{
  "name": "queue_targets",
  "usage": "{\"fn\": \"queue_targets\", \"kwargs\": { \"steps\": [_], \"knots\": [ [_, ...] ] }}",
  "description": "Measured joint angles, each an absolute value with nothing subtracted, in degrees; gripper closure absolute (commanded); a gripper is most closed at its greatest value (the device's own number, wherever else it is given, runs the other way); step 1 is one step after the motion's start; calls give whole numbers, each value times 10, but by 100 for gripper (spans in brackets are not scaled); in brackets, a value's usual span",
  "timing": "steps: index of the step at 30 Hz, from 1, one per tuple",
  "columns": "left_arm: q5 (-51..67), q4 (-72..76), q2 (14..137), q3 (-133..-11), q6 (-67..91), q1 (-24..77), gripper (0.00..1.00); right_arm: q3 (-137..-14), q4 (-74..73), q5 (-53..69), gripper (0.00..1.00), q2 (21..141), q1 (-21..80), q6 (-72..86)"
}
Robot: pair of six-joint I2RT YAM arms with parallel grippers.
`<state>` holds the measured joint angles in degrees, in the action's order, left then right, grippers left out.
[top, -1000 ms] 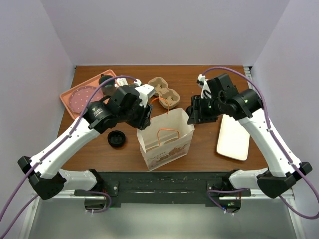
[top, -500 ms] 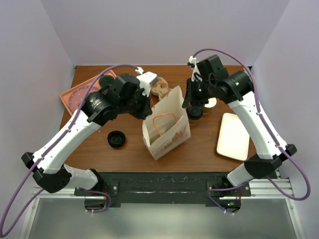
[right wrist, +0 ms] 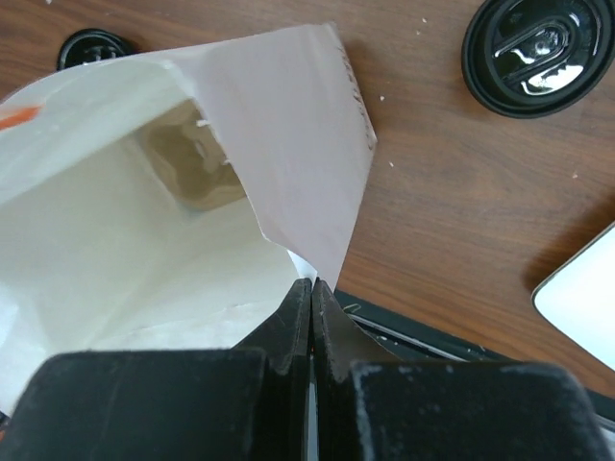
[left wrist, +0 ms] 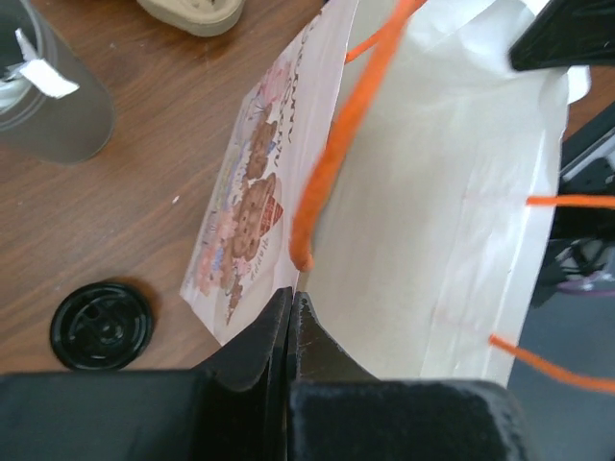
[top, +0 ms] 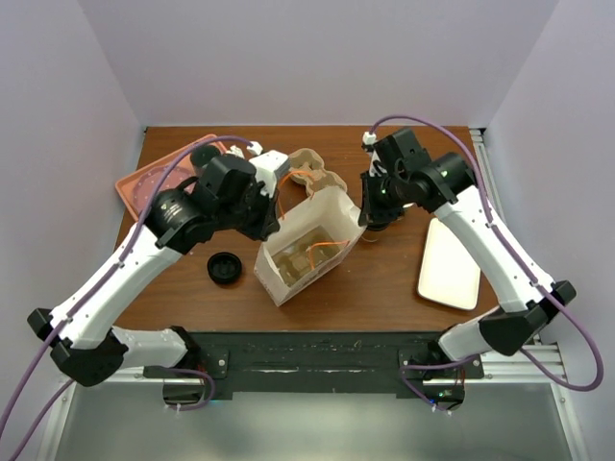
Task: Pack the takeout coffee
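Observation:
A white paper bag (top: 306, 248) with orange handles stands mid-table, its mouth held wide. My left gripper (left wrist: 291, 293) is shut on the bag's left rim (left wrist: 317, 240) beside an orange handle (left wrist: 332, 163). My right gripper (right wrist: 313, 281) is shut on the opposite rim (right wrist: 307, 173). A tan cardboard shape (right wrist: 197, 158) lies at the bag's bottom. Just right of the bag a round black sip lid (right wrist: 538, 43) shows from above. It seems to top the takeout coffee, whose sides are hidden.
A cardboard cup carrier (top: 312, 173) sits behind the bag. A loose black lid (top: 224, 268) lies left of it, near a grey tumbler (left wrist: 48, 106). A pink tray (top: 144, 187) is at the back left and a white tray (top: 450, 261) at the right.
Both grippers have closed on the bag's rims and pulled apart, so the bag's mouth has gone from pinched narrow to wide open. The bag has also turned slightly.

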<state>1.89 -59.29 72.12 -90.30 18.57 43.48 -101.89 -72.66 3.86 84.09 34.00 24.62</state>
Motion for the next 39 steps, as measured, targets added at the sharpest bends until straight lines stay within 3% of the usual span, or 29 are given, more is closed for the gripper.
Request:
{"fn": "queue_targets", "kwargs": {
  "steps": [3,4,5,6,9,18,24,34,39],
  "knots": [
    [4,-588,698,-874,152,435,96,-949,-691,36,100,807,340,254],
    [-1,-583,694,-871,140,435,87,-923,-672,38,100,788,340,259],
    [-6,-575,691,-870,131,435,67,-900,-657,41,100,767,340,265],
    [-13,-567,691,-870,123,435,58,-886,-651,42,100,752,340,272],
    [-33,-563,701,-890,114,435,42,-853,-627,51,100,706,340,295],
    [-95,-668,716,-1000,222,434,41,-822,-608,38,98,667,340,340],
    [-86,-701,704,-981,295,434,45,-818,-608,38,90,667,340,346],
    [-77,-712,746,-916,335,434,43,-816,-608,32,60,666,340,349],
    [-82,-682,761,-914,333,434,51,-855,-629,-3,52,676,340,333]
  ]
}}
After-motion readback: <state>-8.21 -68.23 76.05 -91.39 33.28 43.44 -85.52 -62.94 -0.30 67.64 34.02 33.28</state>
